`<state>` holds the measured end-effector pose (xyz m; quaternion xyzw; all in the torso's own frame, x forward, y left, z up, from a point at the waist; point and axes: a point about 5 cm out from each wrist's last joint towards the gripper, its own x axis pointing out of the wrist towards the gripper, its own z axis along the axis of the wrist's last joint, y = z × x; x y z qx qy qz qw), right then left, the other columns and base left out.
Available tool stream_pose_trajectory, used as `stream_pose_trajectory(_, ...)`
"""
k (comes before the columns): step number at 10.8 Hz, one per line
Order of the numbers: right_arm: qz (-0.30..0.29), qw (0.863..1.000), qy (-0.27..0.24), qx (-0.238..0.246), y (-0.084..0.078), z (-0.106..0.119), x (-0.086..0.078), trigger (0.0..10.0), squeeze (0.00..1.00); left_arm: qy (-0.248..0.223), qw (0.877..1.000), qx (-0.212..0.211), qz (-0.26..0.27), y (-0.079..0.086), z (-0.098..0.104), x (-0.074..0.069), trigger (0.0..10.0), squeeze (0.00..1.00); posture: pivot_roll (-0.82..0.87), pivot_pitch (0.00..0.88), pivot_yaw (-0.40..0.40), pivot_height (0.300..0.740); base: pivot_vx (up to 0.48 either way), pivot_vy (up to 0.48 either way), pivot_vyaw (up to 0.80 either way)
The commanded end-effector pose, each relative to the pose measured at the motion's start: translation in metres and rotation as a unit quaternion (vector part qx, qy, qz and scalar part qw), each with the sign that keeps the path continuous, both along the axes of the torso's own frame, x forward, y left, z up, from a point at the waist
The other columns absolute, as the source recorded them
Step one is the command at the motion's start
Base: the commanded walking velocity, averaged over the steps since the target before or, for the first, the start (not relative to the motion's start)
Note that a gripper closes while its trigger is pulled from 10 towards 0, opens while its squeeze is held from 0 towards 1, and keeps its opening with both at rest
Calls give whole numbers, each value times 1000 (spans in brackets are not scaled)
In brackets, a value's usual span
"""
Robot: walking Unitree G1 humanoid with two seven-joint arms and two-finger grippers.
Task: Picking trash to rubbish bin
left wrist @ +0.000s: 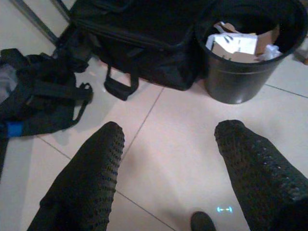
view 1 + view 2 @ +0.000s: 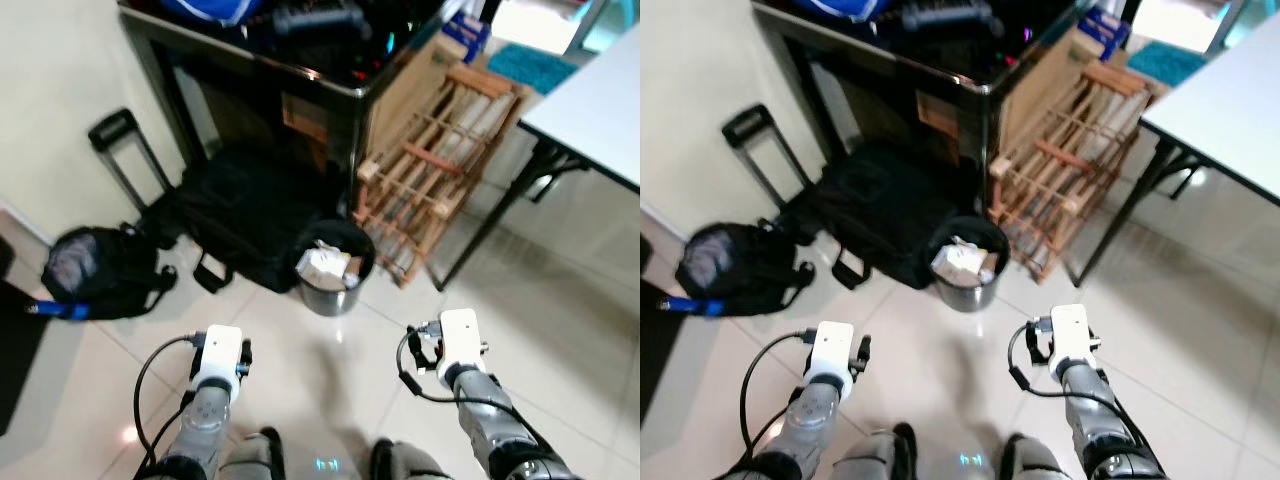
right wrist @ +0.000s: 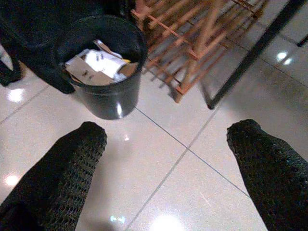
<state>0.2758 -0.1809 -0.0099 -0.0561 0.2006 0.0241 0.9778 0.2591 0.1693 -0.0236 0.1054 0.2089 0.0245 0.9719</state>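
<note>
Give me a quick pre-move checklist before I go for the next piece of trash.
1. Left pincer open, nothing held: ok.
2. Right pincer open, nothing held: ok.
3. Rubbish bin upright, ahead on the floor: ok.
4. Room in the bin: cannot tell; paper and cardboard reach near its rim.
5. Loose trash on the tiles as a target: not ok, none seen.
6. Black bag touching the bin's side: cannot tell.

Black duffel bag [image 2: 245, 215] beside wooden rack [image 2: 440, 165] — backpack [image 2: 95, 270] near.
</note>
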Motion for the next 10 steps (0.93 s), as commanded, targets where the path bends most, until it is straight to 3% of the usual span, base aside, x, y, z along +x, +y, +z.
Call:
stream_pose_trajectory(1, -5, 1000, 13, 6, 1, -4, -3, 10000, 0, 10, 1000, 1, 11, 7, -4, -5, 10000, 0, -13, 219, 32, 740, 0, 0, 0)
stream_pose_trajectory(5, -7, 1000, 15, 9, 2, -4, -2, 10000, 0, 9, 1000, -3, 12, 7, -3, -5, 10000, 0, -17, 215, 31, 740, 0, 0, -117)
stream_pose_trajectory(10, 3, 1000, 27, 4, 4, -8, -6, 10000, 0, 8, 1000, -2, 11, 7, -4, -5, 10000, 0, 1, 213, 26, 740, 0, 0, -800)
